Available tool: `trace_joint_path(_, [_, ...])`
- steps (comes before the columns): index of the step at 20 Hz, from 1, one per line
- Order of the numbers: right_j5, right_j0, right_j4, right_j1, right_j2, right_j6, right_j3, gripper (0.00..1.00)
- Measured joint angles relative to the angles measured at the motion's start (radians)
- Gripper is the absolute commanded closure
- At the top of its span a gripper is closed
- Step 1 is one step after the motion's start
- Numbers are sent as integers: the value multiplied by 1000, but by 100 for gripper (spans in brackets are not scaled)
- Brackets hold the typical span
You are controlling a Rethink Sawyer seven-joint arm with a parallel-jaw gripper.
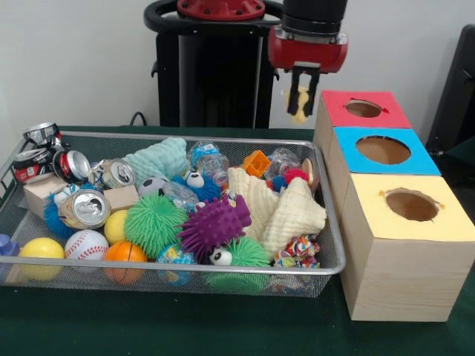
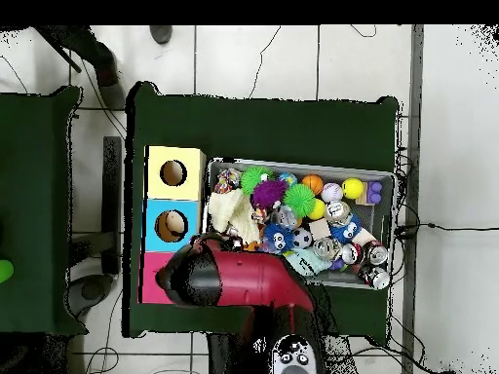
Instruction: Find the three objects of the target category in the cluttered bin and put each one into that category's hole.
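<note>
Three boxes stand right of the bin — its clutter overlaps, hiding much; far behind, gripper fingers clamp a half-hidden yellowish object.

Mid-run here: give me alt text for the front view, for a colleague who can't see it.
The gripper hangs beside the red-topped box, jaws shut on a small yellow object. Below, the bin is heaped with spiky balls, cans, cloths and sports balls. The blue-topped box and yellow-topped box stand in a row nearer the camera.
</note>
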Motion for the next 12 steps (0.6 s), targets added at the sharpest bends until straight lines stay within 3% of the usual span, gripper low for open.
trace_joint_path(12, [0,158,92,-19,0,29,50,100])
